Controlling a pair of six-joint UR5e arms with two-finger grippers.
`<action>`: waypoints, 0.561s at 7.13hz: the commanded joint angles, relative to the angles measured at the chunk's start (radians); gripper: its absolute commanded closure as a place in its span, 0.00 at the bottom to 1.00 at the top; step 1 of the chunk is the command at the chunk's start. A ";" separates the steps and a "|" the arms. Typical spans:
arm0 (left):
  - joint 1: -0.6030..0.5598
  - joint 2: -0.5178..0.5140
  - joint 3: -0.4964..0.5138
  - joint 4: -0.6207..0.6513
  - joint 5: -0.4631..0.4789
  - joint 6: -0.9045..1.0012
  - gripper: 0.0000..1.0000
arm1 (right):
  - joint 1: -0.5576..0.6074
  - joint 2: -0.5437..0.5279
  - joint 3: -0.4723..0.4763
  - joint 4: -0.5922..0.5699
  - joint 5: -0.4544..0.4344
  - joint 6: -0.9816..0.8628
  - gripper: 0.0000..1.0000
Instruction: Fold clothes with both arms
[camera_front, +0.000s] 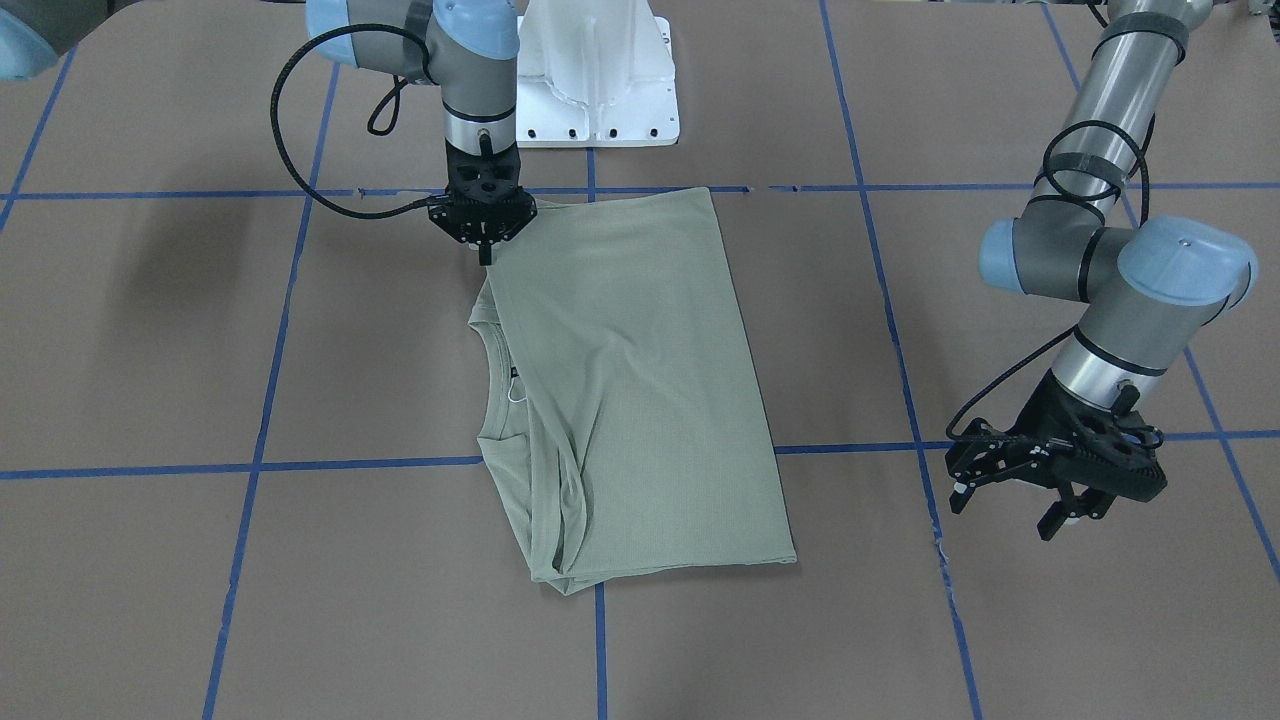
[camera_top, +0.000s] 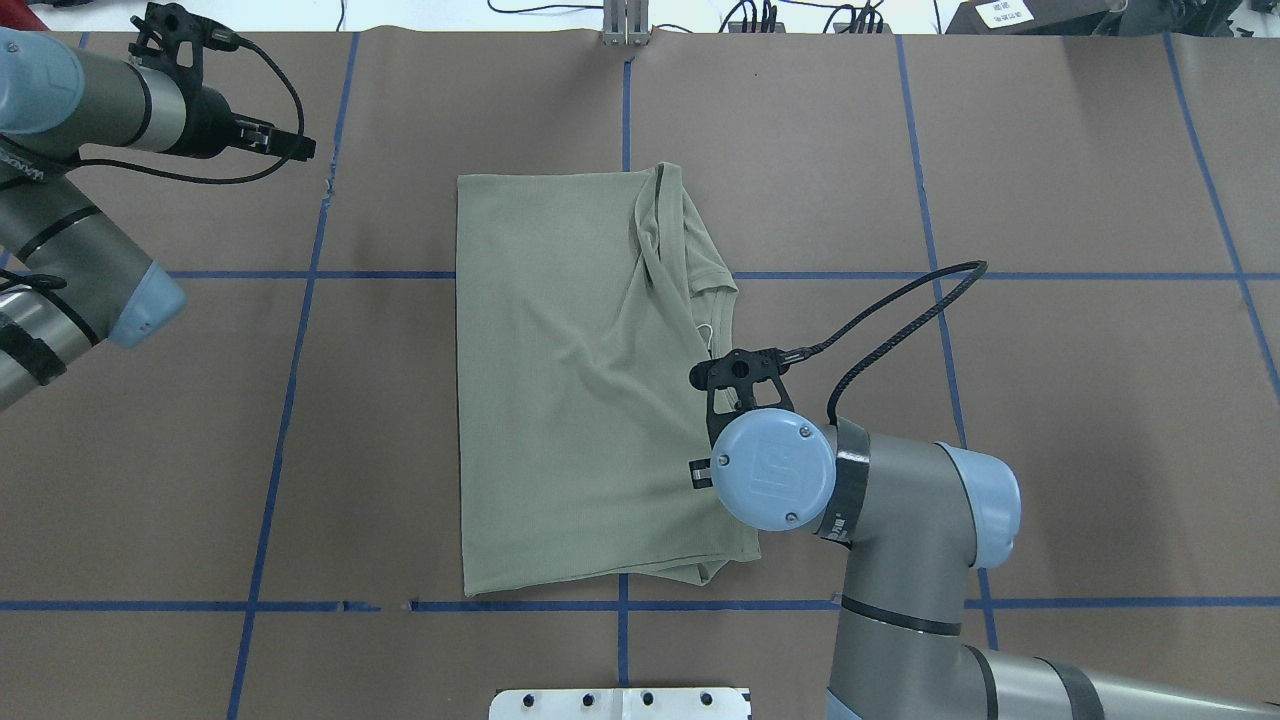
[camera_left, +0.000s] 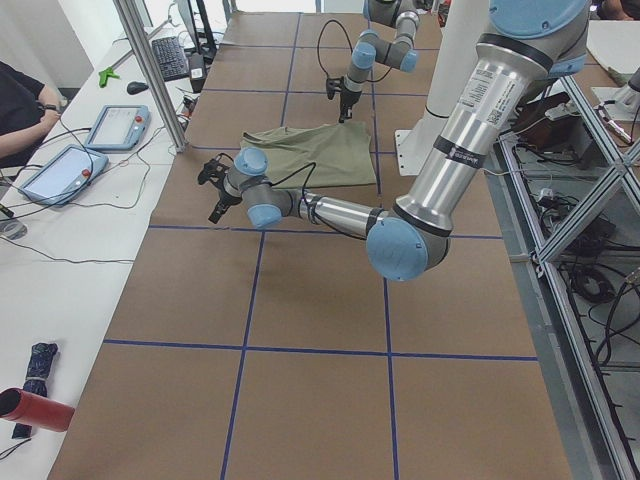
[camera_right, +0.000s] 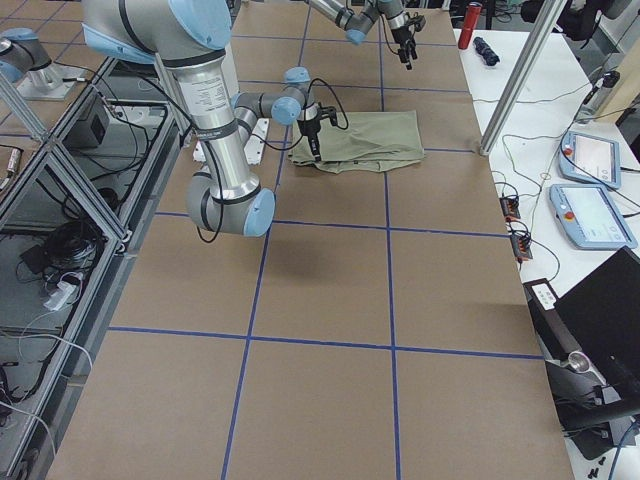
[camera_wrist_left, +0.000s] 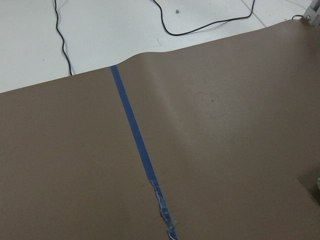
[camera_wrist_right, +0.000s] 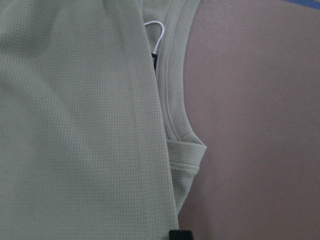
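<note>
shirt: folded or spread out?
Folded. The shirt lies as a narrow rectangle, and its top layer is laid across, covering about half the neckline.

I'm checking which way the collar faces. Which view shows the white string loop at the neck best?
The right wrist-mounted view: the white string loop lies close and sharp beside the neckband. Front-facing and overhead show only a tiny white fleck; the side views are too far; the left wrist view misses it.
</note>
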 joint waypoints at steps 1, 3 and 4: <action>0.005 0.000 0.004 0.000 0.000 0.001 0.00 | -0.038 -0.039 0.022 0.003 -0.013 0.131 1.00; 0.007 0.000 0.001 0.000 -0.001 0.001 0.00 | -0.061 -0.022 0.026 0.004 -0.050 0.177 0.00; 0.007 0.000 -0.004 0.000 -0.001 0.001 0.00 | -0.051 -0.019 0.064 0.004 -0.051 0.179 0.00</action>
